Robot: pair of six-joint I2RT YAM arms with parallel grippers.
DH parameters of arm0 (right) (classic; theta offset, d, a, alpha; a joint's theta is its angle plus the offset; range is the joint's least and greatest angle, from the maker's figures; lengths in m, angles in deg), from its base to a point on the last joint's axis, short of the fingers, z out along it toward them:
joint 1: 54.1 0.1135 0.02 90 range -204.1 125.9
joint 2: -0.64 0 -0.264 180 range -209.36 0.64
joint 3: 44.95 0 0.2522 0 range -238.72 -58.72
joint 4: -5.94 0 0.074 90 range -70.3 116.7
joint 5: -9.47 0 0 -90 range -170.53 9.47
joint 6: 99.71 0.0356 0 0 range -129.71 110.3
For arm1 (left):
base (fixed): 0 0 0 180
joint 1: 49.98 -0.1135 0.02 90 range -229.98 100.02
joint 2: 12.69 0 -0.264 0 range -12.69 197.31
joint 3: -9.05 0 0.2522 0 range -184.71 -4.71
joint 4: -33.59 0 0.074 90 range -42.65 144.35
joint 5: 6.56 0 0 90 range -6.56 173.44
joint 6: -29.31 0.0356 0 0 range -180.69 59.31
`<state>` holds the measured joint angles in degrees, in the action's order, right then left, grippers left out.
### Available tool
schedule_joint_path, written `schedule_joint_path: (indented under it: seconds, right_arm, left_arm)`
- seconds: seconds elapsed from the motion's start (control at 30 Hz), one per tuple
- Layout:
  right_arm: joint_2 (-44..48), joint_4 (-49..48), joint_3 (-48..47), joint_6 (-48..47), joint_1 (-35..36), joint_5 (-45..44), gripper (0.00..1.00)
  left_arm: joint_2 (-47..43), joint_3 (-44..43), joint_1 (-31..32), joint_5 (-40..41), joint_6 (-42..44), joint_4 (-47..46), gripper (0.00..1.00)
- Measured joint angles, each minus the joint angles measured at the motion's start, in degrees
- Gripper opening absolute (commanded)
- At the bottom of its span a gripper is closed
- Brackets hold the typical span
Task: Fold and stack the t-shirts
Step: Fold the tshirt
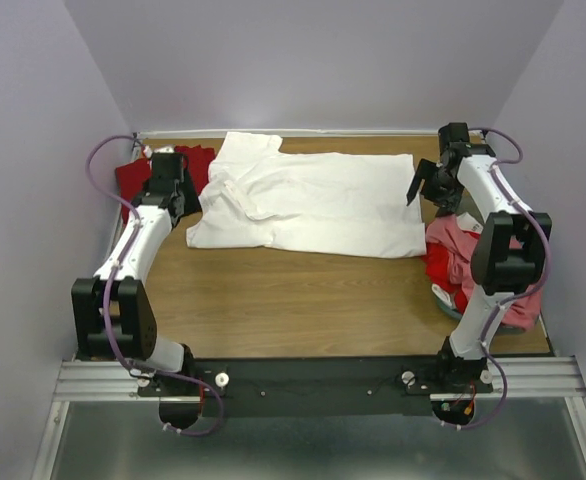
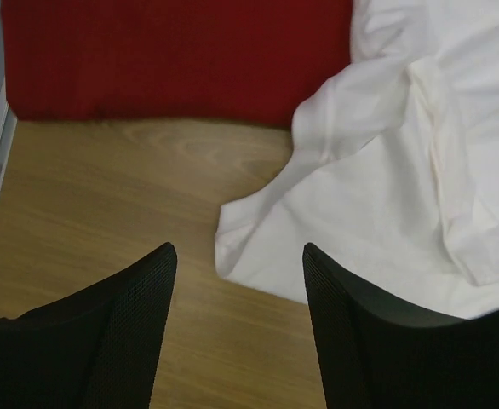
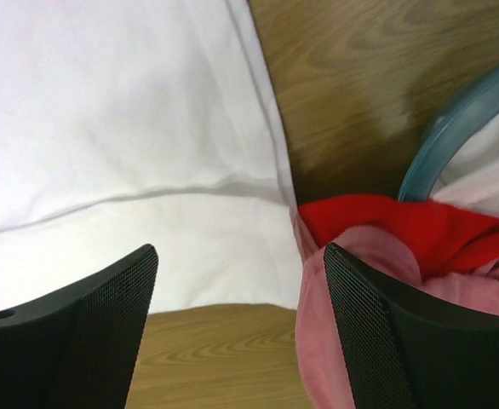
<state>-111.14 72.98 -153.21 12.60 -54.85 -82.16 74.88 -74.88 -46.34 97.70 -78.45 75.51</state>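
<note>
The white t-shirt (image 1: 308, 205) lies spread out across the far half of the counter (image 1: 303, 300), turned sideways: its sleeves and collar are to the left and its hem is to the right. The cloth is mostly flat, with rumpled folds around the collar end and a long soft crease near the hem.

A dark red t-shirt (image 2: 173, 55) sits folded in the far left corner, and its right edge meets the white sleeve.

At the right edge of the counter a red t-shirt (image 3: 403, 226) and a pink t-shirt (image 3: 326, 341) are heaped in a teal bin (image 3: 441, 136). They spill over its rim and touch the near corner of the white hem. The right arm (image 1: 508, 255) hides part of that heap from above.

The left gripper (image 2: 238, 249) has its jaws spread wide and holds nothing. It hangs over bare wood just beside the near left sleeve of the white t-shirt.

The right gripper (image 3: 239, 248) is likewise spread and empty, and hovers above the hem where the white cloth meets the red and pink.
</note>
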Motion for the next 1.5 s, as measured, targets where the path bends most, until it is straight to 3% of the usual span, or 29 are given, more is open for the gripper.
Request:
schedule_joint_path:
  seconds: [0.17, 0.3, 0.67, 1.23, 1.3, 1.4, 1.43, 1.5]
  right_arm:
    - [6.0, -1.4, 3.4, -0.3, 1.4, 3.4, 0.86]
    - [8.1, -3.3, 6.8, -0.3, 3.5, 4.9, 0.86]
    - [8.9, -6.9, 19.2, 0.9, 4.9, 6.5, 0.87]
    - [14.2, -9.4, 26.9, 2.8, 4.2, 2.5, 0.91]
    - [14.7, -9.6, 27.6, 2.8, 3.9, 2.1, 0.92]
    - [15.8, -9.7, 28.4, 2.8, 3.0, 1.7, 0.92]
    - [16.4, -9.7, 28.8, 2.8, 2.7, 1.5, 0.93]
    - [17.6, -9.8, 29.6, 2.8, 2.1, 1.2, 0.93]
  left_arm:
    - [-8.2, 13.1, -3.8, -2.8, -4.9, -0.3, 0.66]
    - [-8.8, 18.7, -7.5, -6.1, -7.4, -1.1, 0.64]
    - [-1.9, 19.2, -8.7, -13.4, -11.3, -8.2, 0.59]
    - [2.9, 19.8, -8.7, -14.1, -12.5, -11.0, 0.53]
    - [3.4, 19.8, -8.7, -14.1, -12.6, -11.1, 0.51]
    - [4.2, 19.8, -8.7, -14.1, -12.8, -11.7, 0.4]
    - [4.6, 19.8, -8.7, -14.1, -13.0, -12.0, 0.32]
    - [5.3, 19.8, -8.7, -14.1, -12.9, -12.8, 0.27]
